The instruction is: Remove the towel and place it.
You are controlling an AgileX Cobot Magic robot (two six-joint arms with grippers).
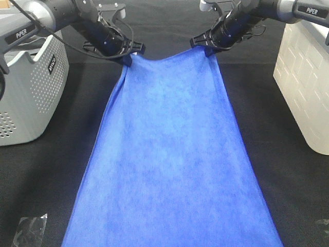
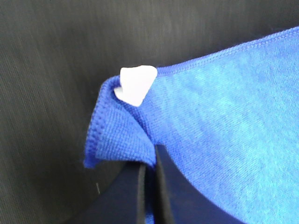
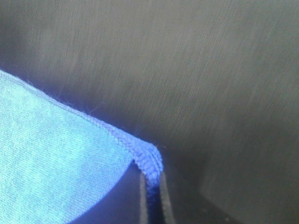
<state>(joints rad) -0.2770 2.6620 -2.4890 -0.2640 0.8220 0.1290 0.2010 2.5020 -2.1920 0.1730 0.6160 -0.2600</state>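
Observation:
The bright blue towel stretches lengthwise down the middle of the black table, from its far edge to the near edge of the exterior view. My left gripper is shut on the towel's far left corner, where a small white tag sticks up. At the far right corner my right gripper is shut on the towel too. The far edge sags a little between the two grippers.
A grey perforated basket stands at the left. A white bin stands at the right. A clear plastic scrap lies at the near left corner. Black cloth covers the table.

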